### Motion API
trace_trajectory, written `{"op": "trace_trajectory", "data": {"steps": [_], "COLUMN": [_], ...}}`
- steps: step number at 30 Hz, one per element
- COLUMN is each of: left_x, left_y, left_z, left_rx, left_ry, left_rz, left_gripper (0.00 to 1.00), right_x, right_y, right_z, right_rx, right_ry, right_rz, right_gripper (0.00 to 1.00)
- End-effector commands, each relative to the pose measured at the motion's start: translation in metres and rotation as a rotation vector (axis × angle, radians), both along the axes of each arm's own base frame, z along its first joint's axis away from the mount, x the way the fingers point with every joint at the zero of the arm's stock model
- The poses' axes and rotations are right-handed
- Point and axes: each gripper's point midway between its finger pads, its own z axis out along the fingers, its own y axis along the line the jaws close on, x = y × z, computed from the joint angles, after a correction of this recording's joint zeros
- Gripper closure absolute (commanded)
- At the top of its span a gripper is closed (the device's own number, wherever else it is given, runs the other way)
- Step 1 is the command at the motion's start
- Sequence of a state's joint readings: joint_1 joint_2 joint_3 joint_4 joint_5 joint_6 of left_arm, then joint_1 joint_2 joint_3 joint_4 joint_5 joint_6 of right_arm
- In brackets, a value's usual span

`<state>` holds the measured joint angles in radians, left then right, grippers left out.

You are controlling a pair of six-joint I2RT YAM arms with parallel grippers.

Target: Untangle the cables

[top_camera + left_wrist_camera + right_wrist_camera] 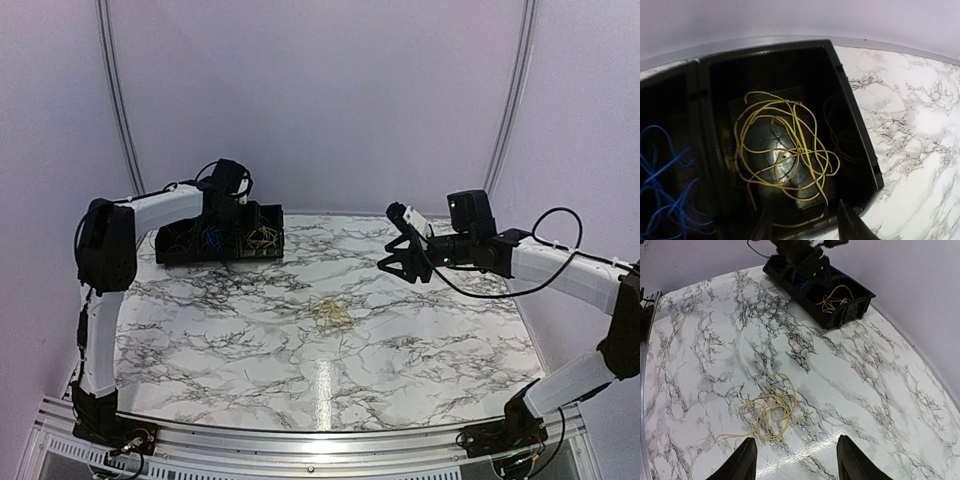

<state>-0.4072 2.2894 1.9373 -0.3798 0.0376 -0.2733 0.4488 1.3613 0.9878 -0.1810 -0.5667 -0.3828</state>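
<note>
Pale lilac walls [320, 100] close in your workspace, and a white table [200, 340] with grey marble veining fills it. Your left arm [150, 210] reaches to the far left corner, where a long black plastic bin [277, 235] split into compartments sits on the table. Your right arm [560, 265] stretches in from the right, held above the table.

The left gripper [805, 227] hangs over the bin's right-end compartment with its fingers apart and nothing between them. The right gripper [796, 462] hovers above the table's middle, also spread and empty.

Several thin yellow cables lie in loose loops on the floor of that end compartment. Several thin blue cables lie tangled in the compartment just beside it. A small tangle of yellowish cables [772, 407] lies flat on the table near its centre, well apart from the bin and below the right gripper's fingertips.
</note>
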Motion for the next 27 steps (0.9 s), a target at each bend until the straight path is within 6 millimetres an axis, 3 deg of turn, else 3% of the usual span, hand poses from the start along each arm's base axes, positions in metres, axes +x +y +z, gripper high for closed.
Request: {"op": "trace_trajectory", "data": {"steps": [1, 4, 7, 10, 15, 18, 21, 27], "left_x": [-0.024, -0.056, -0.097, -0.145, -0.213, -0.228, -0.230, -0.223], "left_y": [0.024, 0.032, 0.019, -0.007, -0.073, -0.104, -0.131, -0.150], "left_z": [0.074, 0.083, 0.086, 0.077, 0.039, 0.018, 0.002, -0.029], "left_rx": [0.053, 0.088, 0.075, 0.004, -0.091, -0.137, -0.212, -0.210], "left_ry": [-0.099, -0.087, -0.067, -0.003, 0.152, 0.213, 0.261, 0.322], "left_rz": [0.059, 0.068, 0.043, 0.021, -0.121, -0.178, -0.204, -0.177], "left_gripper": [0.48, 0.45, 0.44, 0.44, 0.44, 0.44, 0.44, 0.49], "right_x": [-0.019, -0.036, -0.052, -0.039, -0.025, -0.026, -0.030, -0.039], "right_y": [0.019, 0.042, 0.062, 0.072, 0.072, 0.066, 0.061, 0.051], "right_z": [-0.023, -0.038, -0.057, -0.067, -0.081, -0.087, -0.087, -0.085], "right_rx": [-0.060, -0.051, -0.041, 0.017, 0.058, 0.045, 0.045, 0.044], "right_ry": [0.012, 0.051, 0.095, 0.188, 0.285, 0.290, 0.284, 0.262], "right_rz": [0.123, 0.184, 0.230, 0.117, -0.005, -0.031, -0.040, -0.051], "right_gripper": [0.47, 0.46, 0.44, 0.43, 0.41, 0.41, 0.40, 0.40]}}
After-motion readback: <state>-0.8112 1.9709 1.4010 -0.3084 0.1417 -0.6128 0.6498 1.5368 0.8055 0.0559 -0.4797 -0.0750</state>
